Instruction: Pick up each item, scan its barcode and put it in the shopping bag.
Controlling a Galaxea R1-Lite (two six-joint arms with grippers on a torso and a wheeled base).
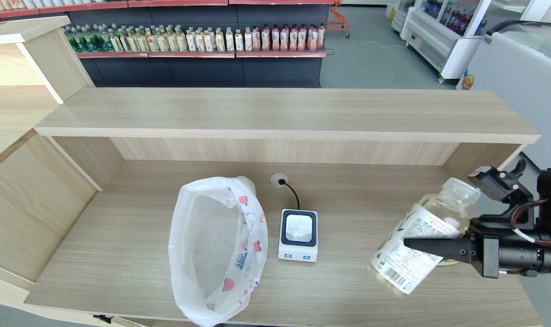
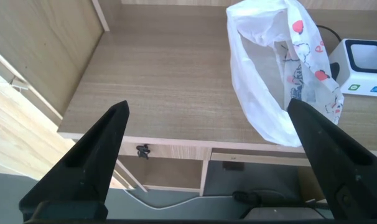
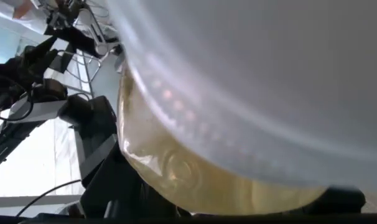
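The right tool point(image 1: 423, 243) is clamped across the bottle point(image 1: 400, 263), which is tilted over the tabletop's point(image 1: 339, 290) right end with its cap far-right and base near-left. The scanner point(image 1: 298, 234) lies leftward and the bag point(image 1: 216, 245) beyond it. The left tool point(image 2: 207, 106) is spread apart.

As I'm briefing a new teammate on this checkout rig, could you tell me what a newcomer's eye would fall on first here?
The tilted bottle of pale drink, clamped in the right gripper at the right end of the counter, draws the eye first, its barcode showing near its lower end. Next comes the white shopping bag with red prints, sitting open just left of the small scanner at mid-counter.
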